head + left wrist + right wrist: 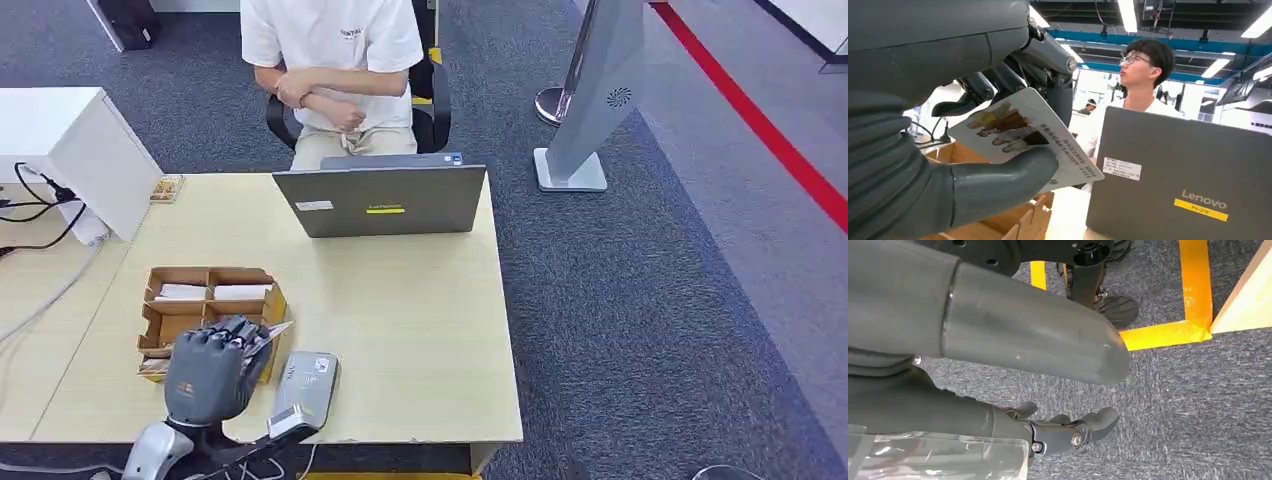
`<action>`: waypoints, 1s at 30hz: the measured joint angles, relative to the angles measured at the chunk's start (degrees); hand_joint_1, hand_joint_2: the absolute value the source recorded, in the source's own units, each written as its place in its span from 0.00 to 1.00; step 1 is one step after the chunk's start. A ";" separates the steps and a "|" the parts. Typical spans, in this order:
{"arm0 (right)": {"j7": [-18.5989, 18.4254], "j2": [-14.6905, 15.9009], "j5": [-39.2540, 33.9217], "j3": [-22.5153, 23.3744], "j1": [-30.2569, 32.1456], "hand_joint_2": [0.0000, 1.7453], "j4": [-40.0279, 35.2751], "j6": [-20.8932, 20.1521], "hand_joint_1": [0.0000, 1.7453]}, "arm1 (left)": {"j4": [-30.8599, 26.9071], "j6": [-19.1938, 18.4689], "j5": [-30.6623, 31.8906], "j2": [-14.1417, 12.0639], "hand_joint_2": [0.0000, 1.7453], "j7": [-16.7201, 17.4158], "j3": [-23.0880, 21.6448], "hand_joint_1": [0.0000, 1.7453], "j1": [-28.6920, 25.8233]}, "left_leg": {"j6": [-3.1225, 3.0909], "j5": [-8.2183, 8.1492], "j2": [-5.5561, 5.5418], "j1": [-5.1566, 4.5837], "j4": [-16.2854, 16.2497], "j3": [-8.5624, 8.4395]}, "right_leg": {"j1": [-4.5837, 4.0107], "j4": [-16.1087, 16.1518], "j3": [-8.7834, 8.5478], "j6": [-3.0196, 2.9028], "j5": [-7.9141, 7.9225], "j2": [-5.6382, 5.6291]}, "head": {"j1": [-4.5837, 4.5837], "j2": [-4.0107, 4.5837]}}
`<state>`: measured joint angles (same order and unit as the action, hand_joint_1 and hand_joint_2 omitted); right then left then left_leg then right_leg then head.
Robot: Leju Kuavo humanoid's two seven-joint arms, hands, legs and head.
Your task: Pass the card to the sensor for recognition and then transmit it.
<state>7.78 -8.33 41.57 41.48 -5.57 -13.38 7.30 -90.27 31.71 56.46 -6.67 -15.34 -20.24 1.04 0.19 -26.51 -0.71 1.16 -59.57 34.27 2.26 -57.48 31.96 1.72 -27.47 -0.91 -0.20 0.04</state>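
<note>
This is an office. A pale wooden desk stands on grey carpet, with a grey Lenovo laptop open on it and a person seated behind it on a black swivel chair. A white cabinet with trailing cables stands beside the desk. Long ceiling strip lights (seen in the left wrist view) and red floor tape and yellow floor tape fit a workplace floor.
</note>
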 joint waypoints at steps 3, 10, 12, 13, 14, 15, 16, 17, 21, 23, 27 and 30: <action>0.00 0.00 0.00 0.00 0.00 0.00 0.00 0.00 0.00 | 0.20 -0.02 0.00 0.00 1.00 0.02 -0.22 1.00 -0.04 | 0.00 0.00 0.00 0.00 0.00 0.00 | 0.00 0.00 0.00 0.00 0.00 0.00 | 0.02 0.00; -0.24 0.00 -0.04 0.00 0.01 0.00 0.00 0.00 0.00 | 0.44 -1.77 -0.07 0.00 1.00 0.92 -0.74 1.00 -1.21 | 0.00 0.00 0.00 0.00 0.00 0.00 | 0.00 0.00 0.00 0.00 0.00 0.00 | 0.02 0.00; -0.26 0.00 -0.07 0.00 0.01 0.00 0.00 -0.02 0.00 | 0.66 -1.95 -0.13 0.00 1.00 1.27 -0.74 1.00 -1.96 | 0.00 -0.01 0.00 0.00 0.00 0.01 | 0.00 0.00 0.00 0.00 0.00 0.00 | 0.00 0.00; -0.26 0.00 -0.07 0.00 0.01 0.00 0.00 -0.02 0.00 | 0.80 -2.29 -0.15 0.00 1.00 1.48 -0.74 1.00 -2.38 | 0.00 -0.01 0.01 0.00 0.00 0.01 | 0.00 0.00 0.01 0.00 0.00 0.00 | 0.00 0.00; -0.28 0.00 -0.07 0.02 0.02 0.00 0.00 -0.02 0.00 | 0.96 -2.40 -0.13 0.00 1.00 1.57 -0.74 1.00 -2.78 | 0.00 -0.01 0.01 0.00 0.00 0.01 | 0.00 0.00 0.01 0.00 -0.01 0.00 | 0.02 0.00; -0.31 0.00 -0.04 0.02 0.02 0.00 0.00 -0.02 0.00 | 1.11 -2.40 -0.13 0.00 1.00 1.64 -0.74 1.00 -3.16 | 0.00 -0.01 0.01 0.00 0.00 0.01 | 0.00 0.00 0.02 0.00 -0.01 0.00 | 0.00 0.00; -0.33 0.00 -0.02 0.02 0.02 0.00 0.00 -0.02 0.00 | 1.24 -2.40 -0.13 0.00 1.00 1.77 -0.74 1.00 -3.51 | 0.00 -0.01 0.01 0.00 0.00 0.02 | 0.00 0.00 0.02 0.00 -0.01 0.00 | 0.02 0.00; -0.33 0.00 0.00 0.02 0.02 0.00 0.00 -0.02 0.00 | 1.29 -2.47 -0.17 -0.02 1.00 1.94 -0.74 1.00 -3.82 | 0.00 -0.01 0.00 0.00 0.00 0.02 | 0.00 0.00 0.02 0.00 -0.01 0.00 | 0.00 0.00; -0.33 0.00 0.00 0.04 0.02 0.00 0.00 -0.09 0.00 | 1.66 -3.15 -0.35 -0.02 1.00 2.25 -0.74 1.00 -4.86 | 0.00 0.00 0.00 0.00 0.01 0.02 | 0.00 0.00 0.02 0.00 -0.01 0.00 | 0.00 0.00; -0.33 0.00 0.00 0.13 0.03 0.00 0.00 -0.09 0.00 | 1.79 -3.28 -0.35 -0.04 1.00 2.25 -0.74 1.00 -5.29 | 0.00 0.00 0.00 0.00 0.01 0.02 | 0.00 0.00 0.02 0.00 -0.01 0.00 | 0.02 0.00; -0.33 0.00 0.00 0.13 0.03 0.00 0.00 -0.09 0.00 | 1.79 -3.28 -0.35 -0.04 1.00 2.25 -0.74 1.00 -5.29 | 0.00 0.00 0.00 0.00 0.01 0.02 | 0.00 0.00 0.02 0.00 -0.01 0.00 | 0.02 0.00; -0.31 0.00 -0.02 0.15 0.03 0.00 0.00 -0.09 0.00 | 1.79 -3.28 -0.35 -0.04 1.00 2.25 -0.74 1.00 -5.37 | 0.00 0.00 0.00 0.00 0.01 0.02 | 0.00 0.00 0.02 0.00 -0.01 0.00 | 0.02 0.00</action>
<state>7.47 -8.33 41.55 41.64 -5.54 -13.38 7.21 -88.48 28.44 56.11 -6.71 -13.09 -20.98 -4.33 0.19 -26.51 -0.71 1.16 -59.57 34.29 2.26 -57.48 31.98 1.73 -27.47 -0.91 -0.17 0.04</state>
